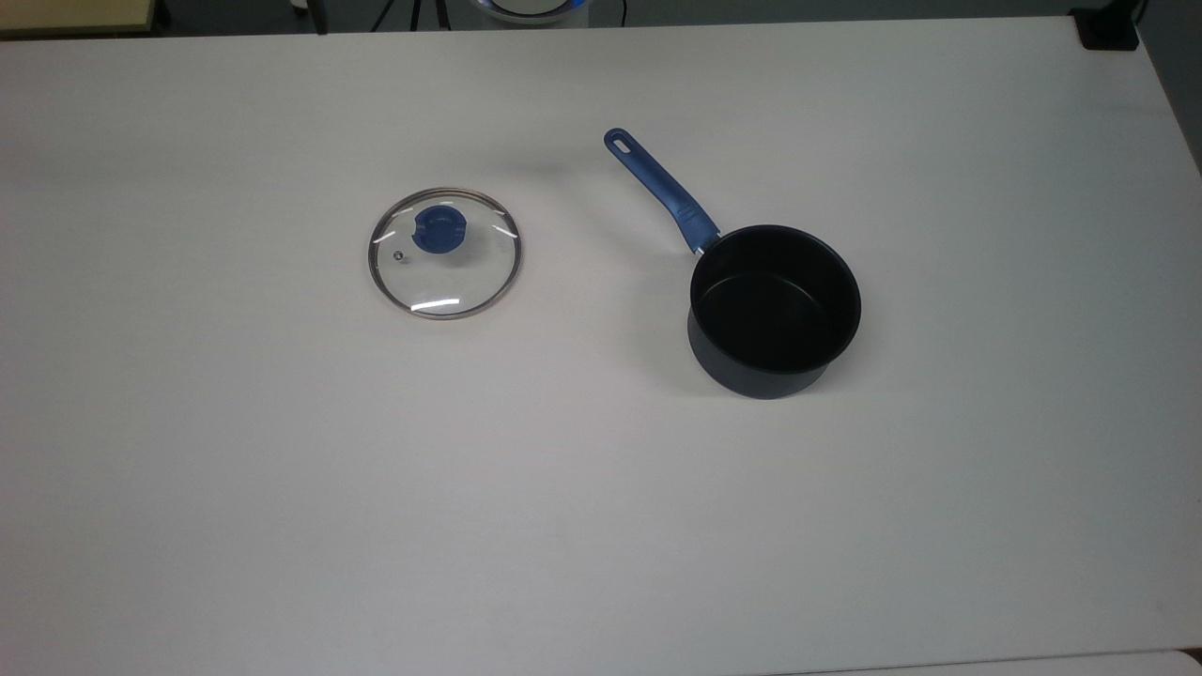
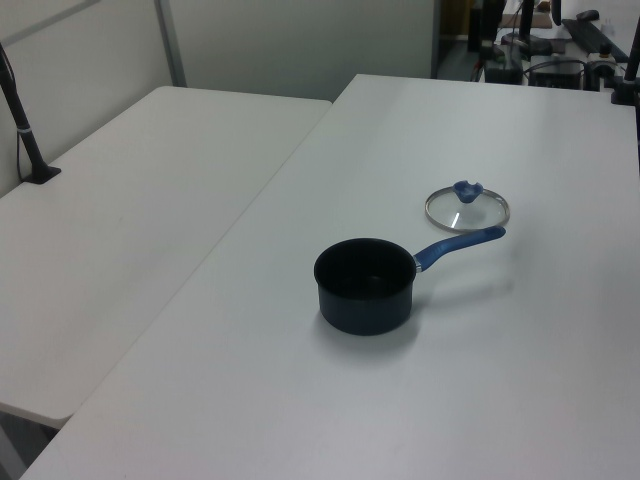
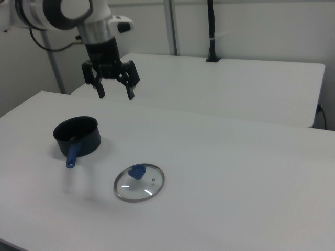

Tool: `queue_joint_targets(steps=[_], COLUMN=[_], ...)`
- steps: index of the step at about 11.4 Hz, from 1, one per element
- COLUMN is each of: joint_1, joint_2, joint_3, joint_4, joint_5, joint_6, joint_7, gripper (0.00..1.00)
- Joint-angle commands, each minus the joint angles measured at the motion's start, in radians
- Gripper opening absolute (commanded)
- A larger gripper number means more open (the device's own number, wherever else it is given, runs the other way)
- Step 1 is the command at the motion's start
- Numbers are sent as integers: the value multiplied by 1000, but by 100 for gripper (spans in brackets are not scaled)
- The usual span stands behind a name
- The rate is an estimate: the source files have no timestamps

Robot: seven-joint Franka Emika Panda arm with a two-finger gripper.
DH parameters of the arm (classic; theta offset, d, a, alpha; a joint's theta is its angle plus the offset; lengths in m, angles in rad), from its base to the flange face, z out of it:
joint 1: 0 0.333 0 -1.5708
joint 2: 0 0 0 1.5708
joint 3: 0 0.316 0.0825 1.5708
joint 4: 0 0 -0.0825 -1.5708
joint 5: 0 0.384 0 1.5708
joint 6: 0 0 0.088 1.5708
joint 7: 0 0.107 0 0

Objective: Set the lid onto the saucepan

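The glass lid (image 1: pixel 444 253) with its blue knob (image 1: pixel 439 229) lies flat on the white table (image 1: pixel 282 488), left of the saucepan in the top view; it also shows as the lid (image 2: pixel 467 208) and lid (image 3: pixel 139 182). The dark navy saucepan (image 1: pixel 774 311) stands upright and empty, its blue handle (image 1: pixel 660 189) pointing up-left toward the lid. The same saucepan (image 2: pixel 365 285) and saucepan (image 3: pixel 77 137) appear from the sides. My gripper (image 3: pixel 114 94) hangs open high above the table, above and behind the saucepan in the right view, holding nothing.
A second white table (image 2: pixel 120 230) adjoins on the left view's left, with a black post (image 2: pixel 22 130) clamped to it. Dark equipment (image 2: pixel 560 50) sits beyond the far edge. A black clamp (image 1: pixel 1108 28) sits at the table's top right corner in the top view.
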Motion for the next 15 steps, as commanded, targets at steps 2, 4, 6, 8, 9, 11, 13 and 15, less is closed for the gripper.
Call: queue_joint_targets(steps=[2,4,6,8,9,11,13,15], joint_1=[16,14,6,5,-4,-29,-35,-33], joint_2=[-4,16,114,144,166,203,250,269], joint_3=[4,49,64,67,67,67,67,67], joint_4=[-181,-336,-319,-335,-339,-339,-337,-339], joint_5=[-46,-64,-124,-138,-143,-144,-140,-128], joint_6=[68,290,322,368,391,450,469,471], joint_7=[133,374,387,386,386,390,400,400], gripper=[100,100,100,97,97,100,100,100])
